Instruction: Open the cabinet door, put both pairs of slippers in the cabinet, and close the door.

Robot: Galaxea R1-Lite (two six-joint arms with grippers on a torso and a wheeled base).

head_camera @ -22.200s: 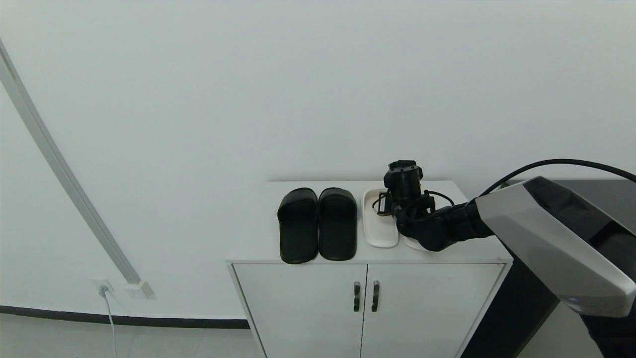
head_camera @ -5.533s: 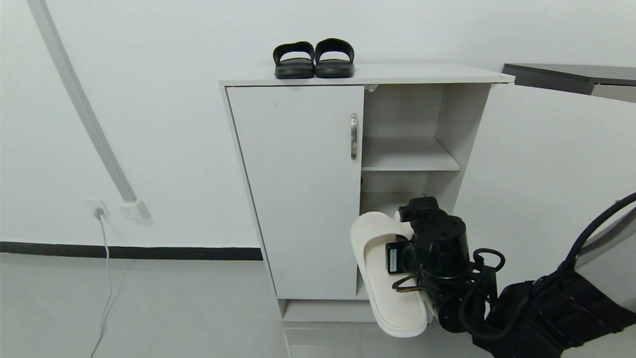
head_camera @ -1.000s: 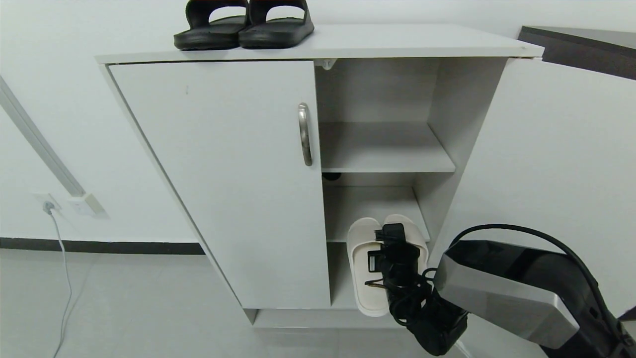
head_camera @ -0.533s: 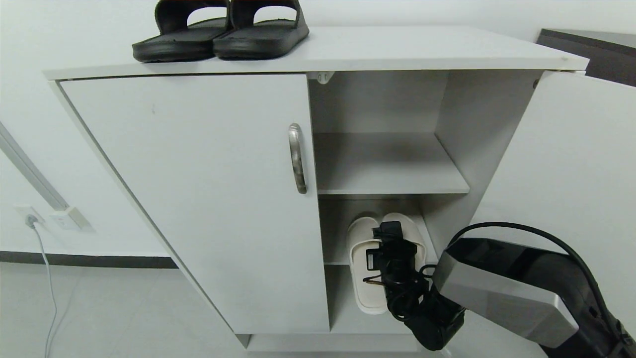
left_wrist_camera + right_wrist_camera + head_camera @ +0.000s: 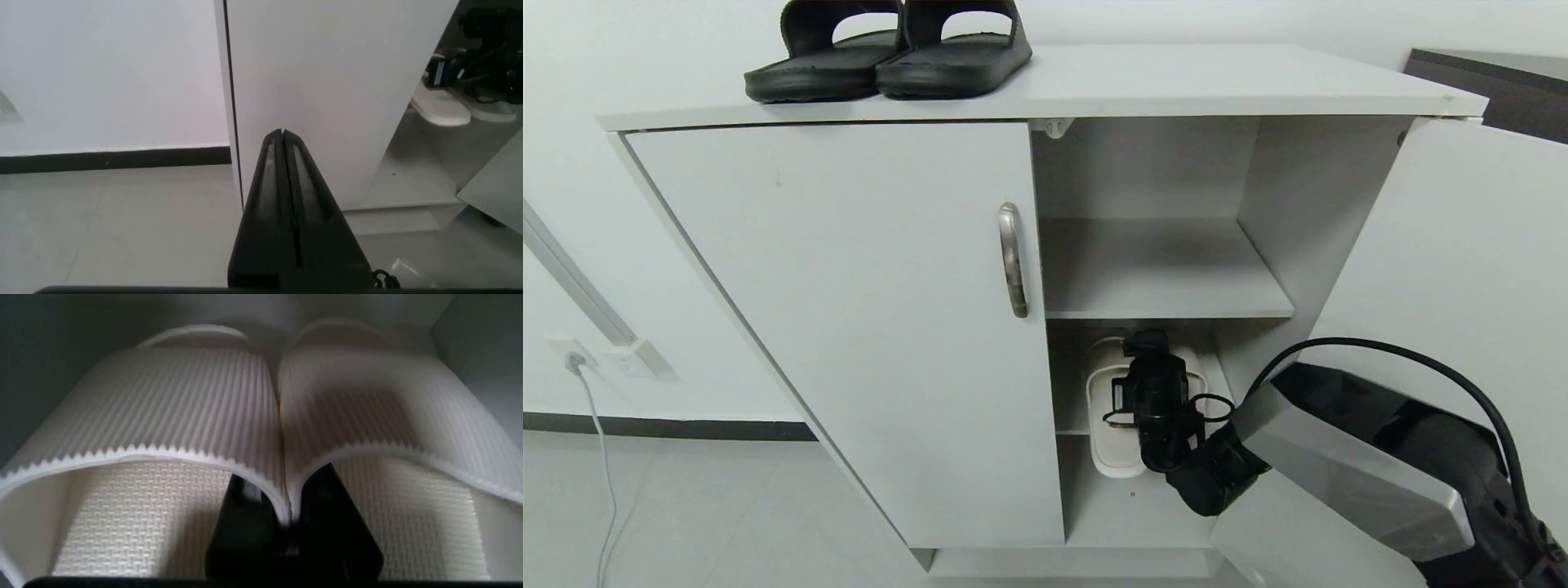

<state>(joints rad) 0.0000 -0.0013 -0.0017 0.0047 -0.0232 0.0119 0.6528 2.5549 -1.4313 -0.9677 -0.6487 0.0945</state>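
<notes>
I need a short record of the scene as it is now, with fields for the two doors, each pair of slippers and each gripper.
right door: open
left door: closed
black slippers: side by side on top of the cabinet
white slippers: inside the cabinet, below the upper shelf
right gripper: shut on the straps of the white slippers
left gripper: shut, holding nothing
</notes>
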